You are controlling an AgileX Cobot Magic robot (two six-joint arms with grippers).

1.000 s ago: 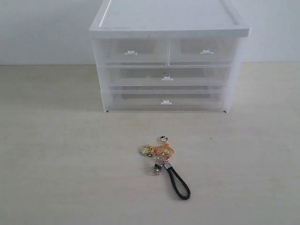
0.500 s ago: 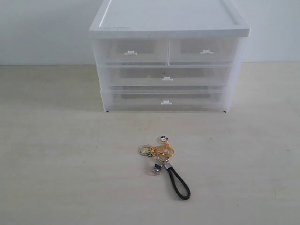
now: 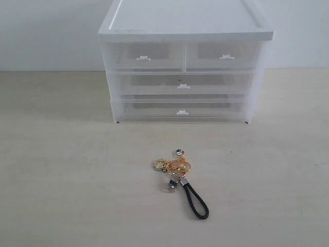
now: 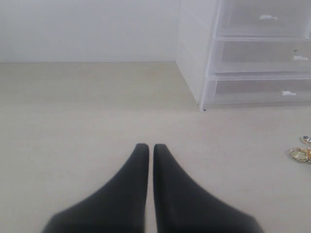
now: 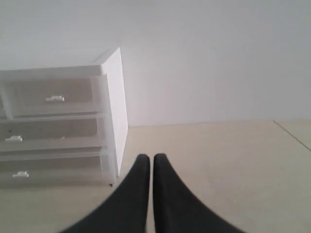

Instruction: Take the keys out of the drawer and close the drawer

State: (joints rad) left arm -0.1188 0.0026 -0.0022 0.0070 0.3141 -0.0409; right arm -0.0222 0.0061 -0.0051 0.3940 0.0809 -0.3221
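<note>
Lying on the table (image 3: 61,180) before the closed drawer (image 3: 154,83), the keys (image 3: 181,181).

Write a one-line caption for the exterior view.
Keys lie on the table in front of the three-tier unit, its middle drawer shut.

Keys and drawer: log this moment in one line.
keys: on table | drawer: closed | left fingers: shut, empty | right fingers: shut, empty
</note>
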